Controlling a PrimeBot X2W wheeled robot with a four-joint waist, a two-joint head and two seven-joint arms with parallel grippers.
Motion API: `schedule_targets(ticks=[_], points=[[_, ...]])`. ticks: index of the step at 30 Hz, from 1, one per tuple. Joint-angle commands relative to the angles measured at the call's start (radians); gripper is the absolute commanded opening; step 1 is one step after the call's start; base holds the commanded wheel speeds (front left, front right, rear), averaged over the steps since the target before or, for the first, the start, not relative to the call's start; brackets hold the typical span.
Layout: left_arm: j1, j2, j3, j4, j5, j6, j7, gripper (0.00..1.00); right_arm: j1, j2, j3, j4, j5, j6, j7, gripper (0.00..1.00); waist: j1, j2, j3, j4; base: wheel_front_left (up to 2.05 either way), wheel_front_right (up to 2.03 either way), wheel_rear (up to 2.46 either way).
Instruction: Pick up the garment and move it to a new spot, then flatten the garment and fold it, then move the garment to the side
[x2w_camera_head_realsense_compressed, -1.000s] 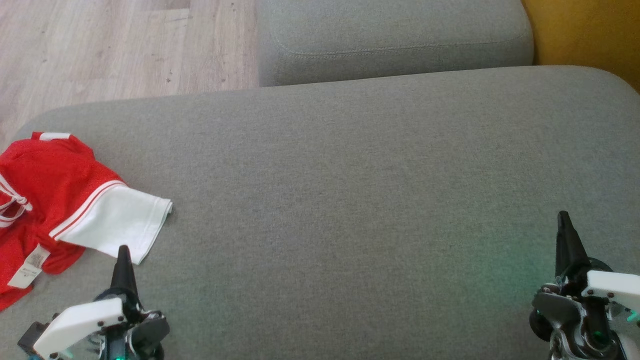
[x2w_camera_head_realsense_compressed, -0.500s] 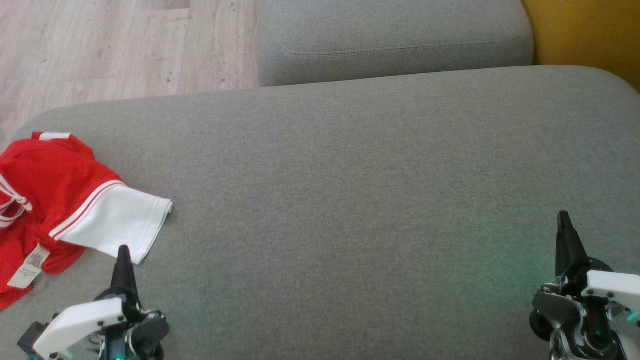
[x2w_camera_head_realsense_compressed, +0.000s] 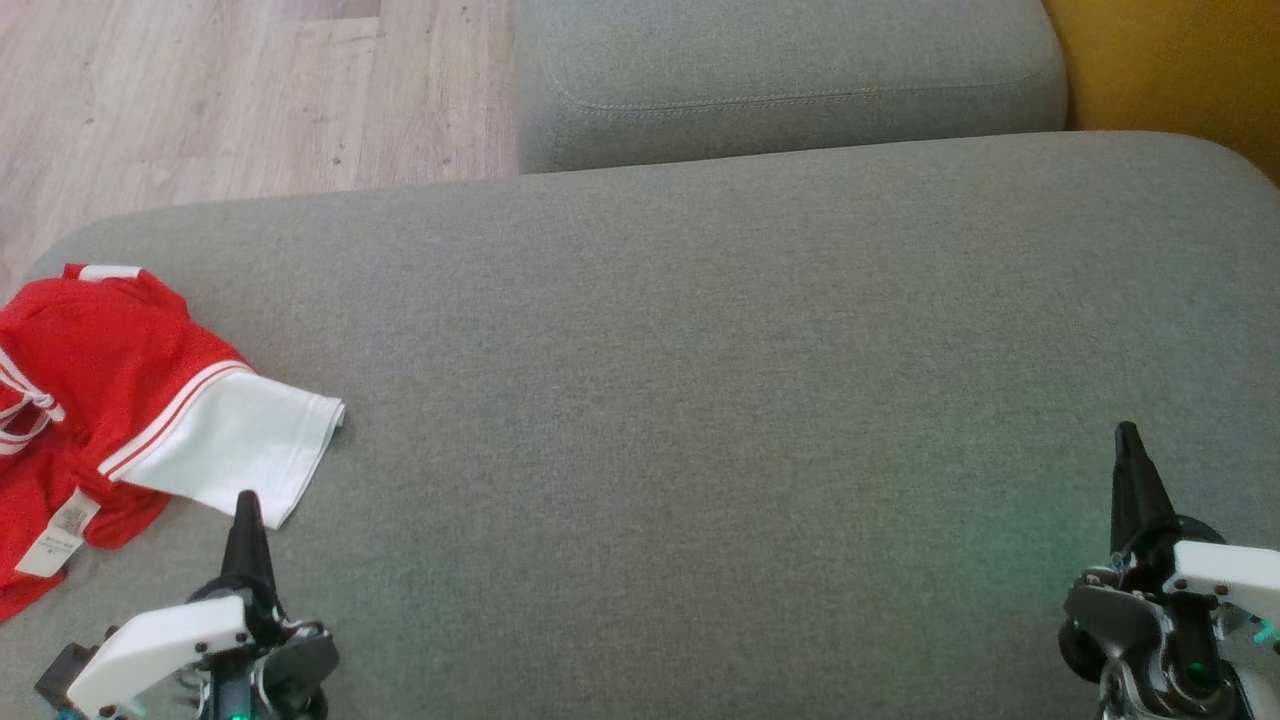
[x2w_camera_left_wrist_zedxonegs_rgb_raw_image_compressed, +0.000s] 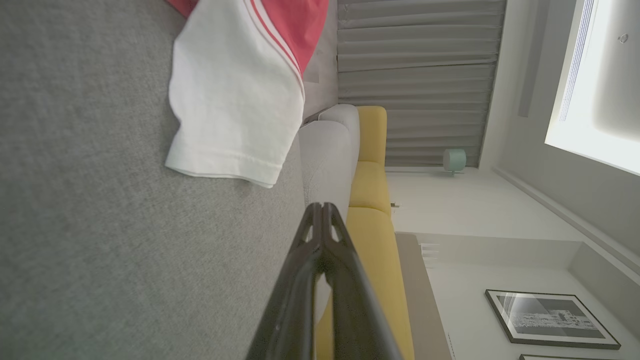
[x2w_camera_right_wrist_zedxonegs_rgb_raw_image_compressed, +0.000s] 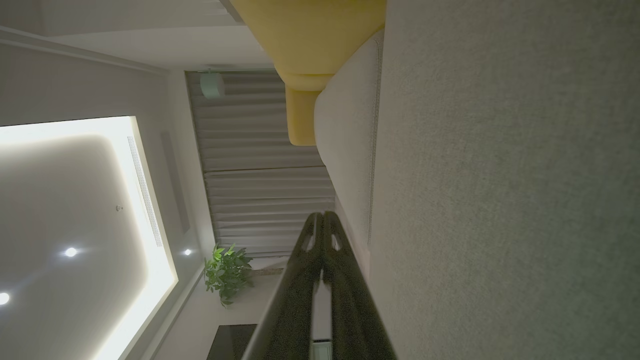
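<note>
A red garment (x2w_camera_head_realsense_compressed: 110, 370) with white stripes and a white sleeve lies crumpled at the left edge of the grey cushion (x2w_camera_head_realsense_compressed: 700, 400); its left part runs out of the head view. The white sleeve (x2w_camera_left_wrist_zedxonegs_rgb_raw_image_compressed: 235, 105) also fills the upper middle of the left wrist view. My left gripper (x2w_camera_head_realsense_compressed: 245, 500) is shut and empty, its tip just short of the sleeve's hem. In the left wrist view the left gripper (x2w_camera_left_wrist_zedxonegs_rgb_raw_image_compressed: 322, 206) has both fingers pressed together. At the lower right, far from the garment, my right gripper (x2w_camera_head_realsense_compressed: 1127, 430) hovers shut and empty over bare cushion; the right gripper (x2w_camera_right_wrist_zedxonegs_rgb_raw_image_compressed: 322, 214) shows closed tips.
A second grey cushion (x2w_camera_head_realsense_compressed: 790, 80) stands behind the big one. Wooden floor (x2w_camera_head_realsense_compressed: 230, 100) lies beyond the cushion at the upper left. A yellow seat (x2w_camera_head_realsense_compressed: 1180, 60) borders the upper right corner.
</note>
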Motion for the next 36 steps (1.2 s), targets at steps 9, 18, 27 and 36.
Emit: schedule_targets(ticks=[9,18,27,36], points=[[0.003,0.0,-0.011,0.006,0.004,0.001,-0.011,1.0,0.005,0.0,0.006,0.007,-0.009,0.0,-0.011,1.0,0.0,0.0,0.0,0.0,0.0,0.0,0.0],[0.005,0.002,-0.038,0.003,0.062,0.0,-0.05,1.0,0.017,-0.001,0.02,-0.016,-0.12,0.0,-0.05,1.0,0.0,0.0,-0.002,-0.003,0.0,0.0,0.0],[0.006,0.002,-0.055,0.0,0.183,-0.001,-0.077,1.0,0.024,-0.002,0.039,-0.054,-0.282,0.0,-0.077,1.0,0.0,0.0,-0.002,-0.005,0.0,0.0,0.0],[0.007,0.002,-0.075,-0.005,0.316,-0.001,-0.101,1.0,0.03,-0.012,0.06,-0.083,-0.438,0.0,-0.1,1.0,0.0,0.0,-0.003,-0.007,0.0,0.0,0.0]])
